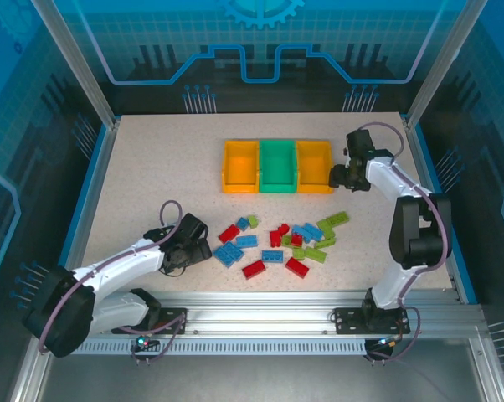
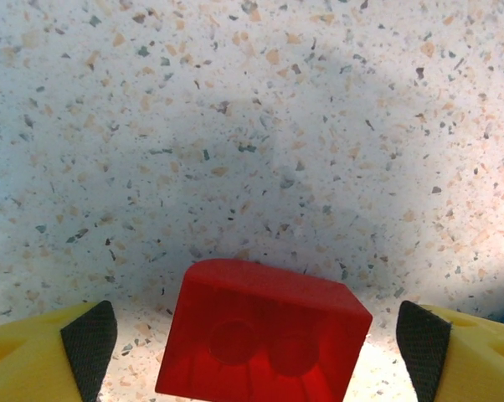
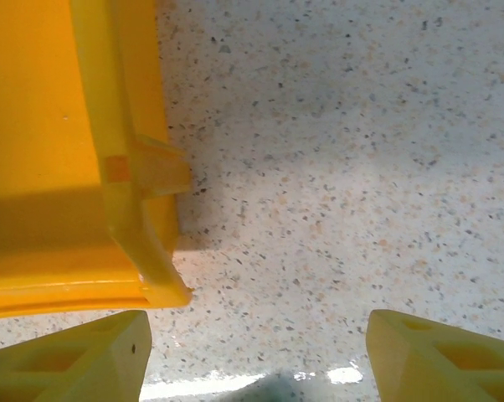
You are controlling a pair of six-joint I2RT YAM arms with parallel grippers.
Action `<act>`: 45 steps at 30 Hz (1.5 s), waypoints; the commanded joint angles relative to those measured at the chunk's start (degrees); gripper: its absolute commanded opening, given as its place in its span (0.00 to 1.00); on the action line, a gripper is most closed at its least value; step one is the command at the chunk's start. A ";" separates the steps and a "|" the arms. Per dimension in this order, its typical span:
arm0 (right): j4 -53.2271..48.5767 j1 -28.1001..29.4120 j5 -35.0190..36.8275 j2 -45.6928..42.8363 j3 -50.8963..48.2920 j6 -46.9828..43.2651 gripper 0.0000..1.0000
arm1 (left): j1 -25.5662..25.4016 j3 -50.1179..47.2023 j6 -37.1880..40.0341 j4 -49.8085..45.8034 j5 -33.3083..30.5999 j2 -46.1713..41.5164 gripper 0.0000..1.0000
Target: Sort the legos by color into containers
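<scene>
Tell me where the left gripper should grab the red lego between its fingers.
Take the red lego by its two flat side walls, from straight above. It lies between the left gripper's open fingers, a side wall facing each pad with bare table on both sides, so closing should pinch it evenly.

- You had open tabletop (image 1: pixel 151 167) across the left of the frame.
- The bins (image 1: pixel 277 189) blocked upper centre; scattered legos (image 1: pixel 279 236) crowded lower centre.
- A clear strip ran between them.
</scene>
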 commanded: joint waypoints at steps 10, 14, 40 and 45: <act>-1.93 -2.99 1.06 -5.29 -5.35 -0.65 0.71 | -0.47 1.24 5.22 2.18 0.27 5.72 0.71; -2.53 -3.49 1.16 -6.51 -6.42 -0.65 0.72 | -0.48 2.08 4.64 2.57 0.14 7.26 0.61; -3.93 1.18 -3.44 -17.61 -14.47 2.64 0.72 | 0.16 19.19 11.48 -0.85 -3.66 4.73 0.42; -4.15 5.91 -4.04 -19.59 -16.33 4.28 0.72 | 0.53 32.63 17.17 1.52 -0.53 14.89 0.42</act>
